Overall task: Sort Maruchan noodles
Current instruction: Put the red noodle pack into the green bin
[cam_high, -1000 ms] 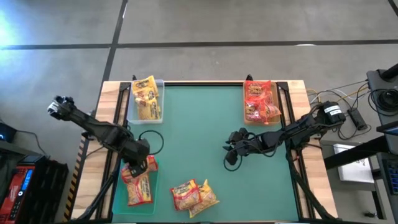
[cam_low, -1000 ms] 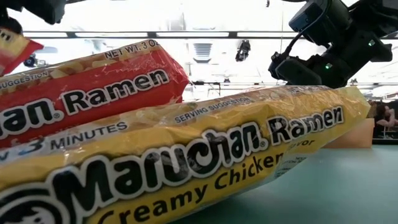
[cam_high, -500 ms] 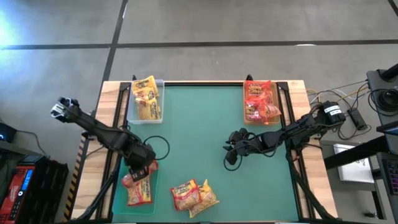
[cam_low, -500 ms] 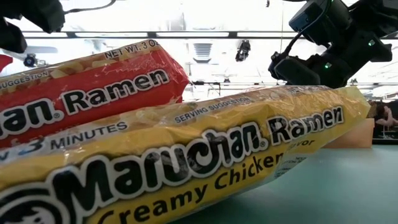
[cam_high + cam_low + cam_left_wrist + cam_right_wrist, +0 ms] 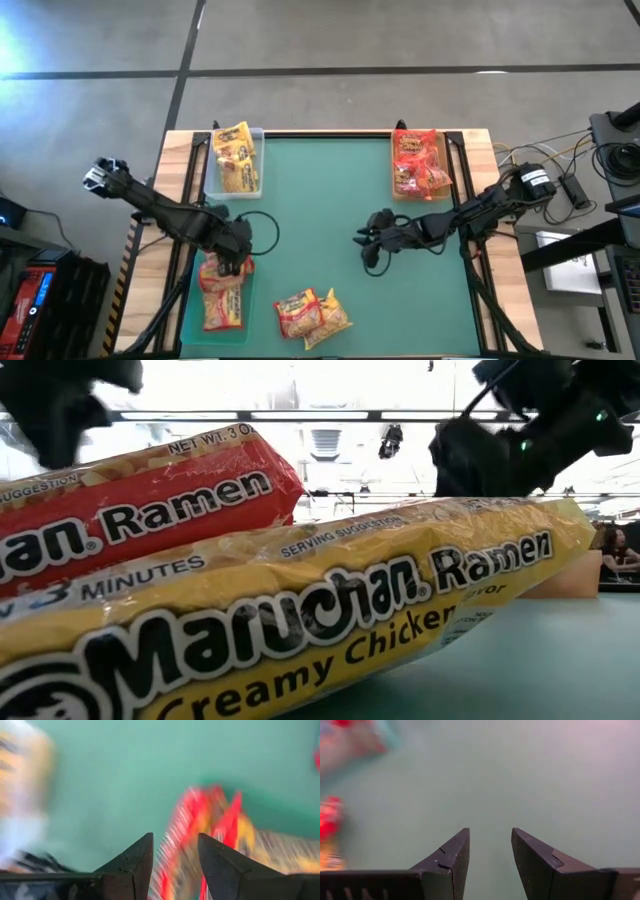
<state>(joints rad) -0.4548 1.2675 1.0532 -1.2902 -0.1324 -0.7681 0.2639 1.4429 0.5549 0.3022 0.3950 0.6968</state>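
Two Maruchan noodle packets lie on the green mat near the front edge: a red one [image 5: 297,312] [image 5: 140,520] and a yellow one [image 5: 333,312] [image 5: 300,630]. Red-orange packets [image 5: 222,298] lie in the green tray [image 5: 192,312] at the near left. My left gripper [image 5: 237,262] [image 5: 175,840] hangs open just above that tray's far end, pointing down, with a red-orange packet [image 5: 200,820] below its fingers. My right gripper [image 5: 365,243] [image 5: 490,832] stands open over bare mat right of centre.
A clear tray [image 5: 210,186] at the far left holds yellow packets [image 5: 235,158]. A tray at the far right holds red packets [image 5: 418,165]. Bare mat lies between the two arms. Cables and equipment sit beyond the table's right edge.
The red-orange packet that hung under my left gripper has dropped and now lies in the green tray with the others. My left gripper has shifted slightly toward the table's right and rolled about its own axis. The right arm has moved slightly.
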